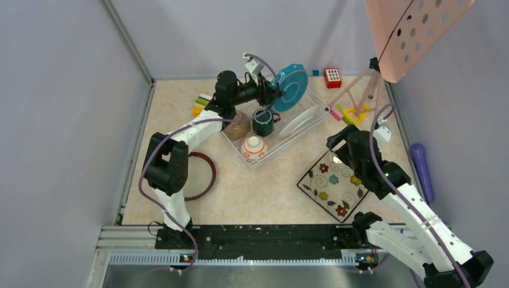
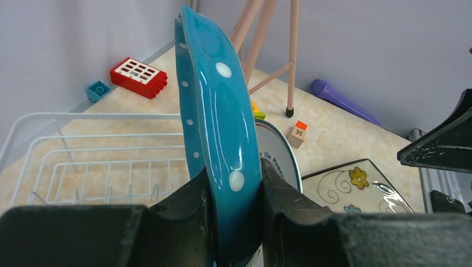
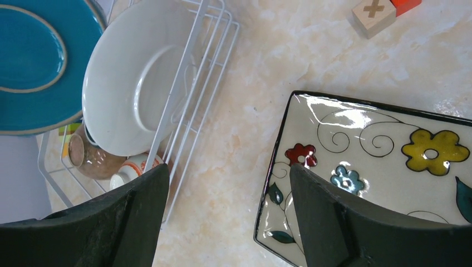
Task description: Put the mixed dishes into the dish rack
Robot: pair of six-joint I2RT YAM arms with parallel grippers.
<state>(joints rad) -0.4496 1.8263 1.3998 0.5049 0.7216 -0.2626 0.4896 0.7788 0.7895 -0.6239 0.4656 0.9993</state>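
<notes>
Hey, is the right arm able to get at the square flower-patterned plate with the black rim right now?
Probably yes. The open right gripper hangs at the edge of the square plate, with nothing on it or between them. The plate lies flat on the table, so catching its rim may be awkward.

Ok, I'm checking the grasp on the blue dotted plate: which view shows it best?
Left wrist: the blue dotted plate is edge-on, pinched in the left gripper. Top external shows its face, upright, with the grasp small. Right wrist shows only part of its face, the grasp out of frame.
</notes>
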